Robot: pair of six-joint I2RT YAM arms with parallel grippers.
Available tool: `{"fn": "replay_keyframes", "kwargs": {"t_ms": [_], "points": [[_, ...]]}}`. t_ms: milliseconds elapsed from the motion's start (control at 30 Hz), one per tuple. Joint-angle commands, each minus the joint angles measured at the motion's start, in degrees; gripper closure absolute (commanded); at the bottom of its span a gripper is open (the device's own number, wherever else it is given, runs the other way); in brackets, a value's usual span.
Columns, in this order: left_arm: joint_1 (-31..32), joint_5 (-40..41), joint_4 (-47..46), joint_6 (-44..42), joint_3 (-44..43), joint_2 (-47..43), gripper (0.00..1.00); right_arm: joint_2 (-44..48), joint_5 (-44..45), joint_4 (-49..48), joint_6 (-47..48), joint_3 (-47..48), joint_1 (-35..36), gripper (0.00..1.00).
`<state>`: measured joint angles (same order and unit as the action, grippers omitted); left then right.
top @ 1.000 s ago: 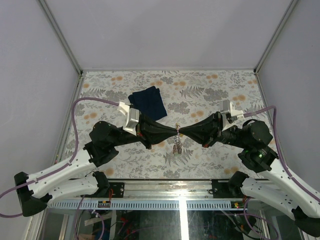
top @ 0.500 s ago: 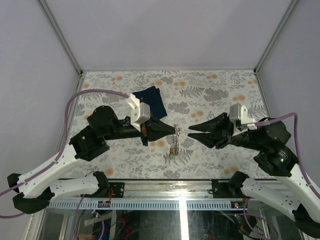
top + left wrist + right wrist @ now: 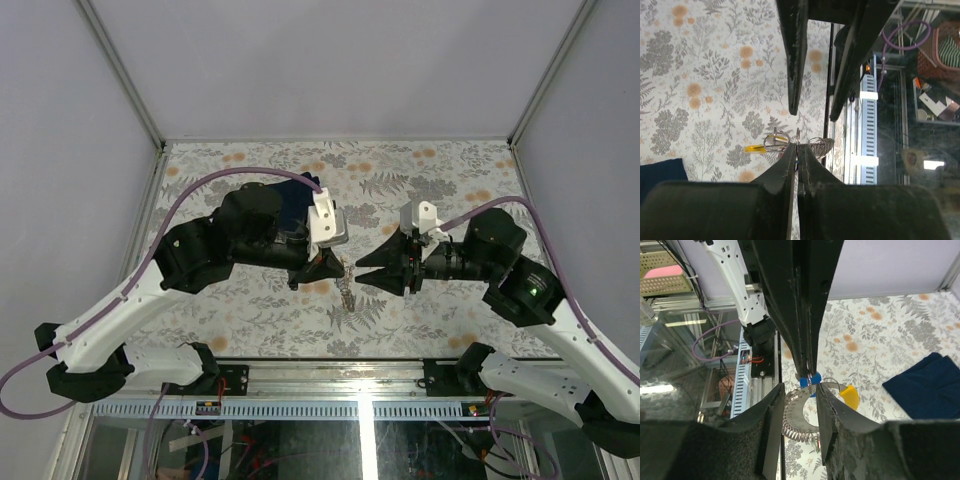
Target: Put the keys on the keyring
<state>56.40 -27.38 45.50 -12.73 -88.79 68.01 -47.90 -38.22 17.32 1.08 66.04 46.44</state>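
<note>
- Left hand point(image 3: 338, 263): clamped shut on the thin silvery wire keyring point(image 3: 828, 382), held above the floral-patterned bench point(image 3: 440, 180), nearer the arm bases than the folded navy cloth point(image 3: 925, 387).
- Small keys point(image 3: 347, 292) with blue and yellow plastic tags: hanging from the keyring.
- Right hand point(image 3: 360, 272): narrowly parted, empty, tips just beside the keyring, on its side away from the cloth.

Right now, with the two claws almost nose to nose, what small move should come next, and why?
Probably the right gripper should ease forward and close on the keyring. The left gripper is shut on that ring, with a blue tag and a yellow tag beside it, while the right jaws stand open facing it, gripping nothing.
</note>
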Motion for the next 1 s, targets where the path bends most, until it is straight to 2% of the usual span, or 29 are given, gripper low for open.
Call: {"fn": "replay_keyframes", "kwargs": {"t_ms": [0, 500, 733, 867, 967], "points": [[1.25, 1.13, 7.24, -3.95, -5.13, 0.78, 1.00, -0.51, -2.06, -3.42, -1.59, -1.14, -0.12, 0.62], [3.48, 3.16, 7.36, -5.00, -6.15, 1.69, 1.00, -4.63, -8.04, -7.24, -4.00, -2.48, -0.12, 0.63], [3.61, 3.64, 7.10, -4.97, -5.95, 1.70, 1.00, -5.99, -10.83, -5.97, -4.18, -2.63, -0.12, 0.65], [3.63, 3.62, 6.98, -5.02, -5.87, 1.71, 1.00, -6.08, -10.24, -4.92, -3.68, -2.76, -0.12, 0.73], [3.75, 3.51, 6.89, -4.95, -5.86, 1.63, 1.00, -6.15, -9.95, -4.68, -3.59, -2.72, -0.12, 0.85]]}}
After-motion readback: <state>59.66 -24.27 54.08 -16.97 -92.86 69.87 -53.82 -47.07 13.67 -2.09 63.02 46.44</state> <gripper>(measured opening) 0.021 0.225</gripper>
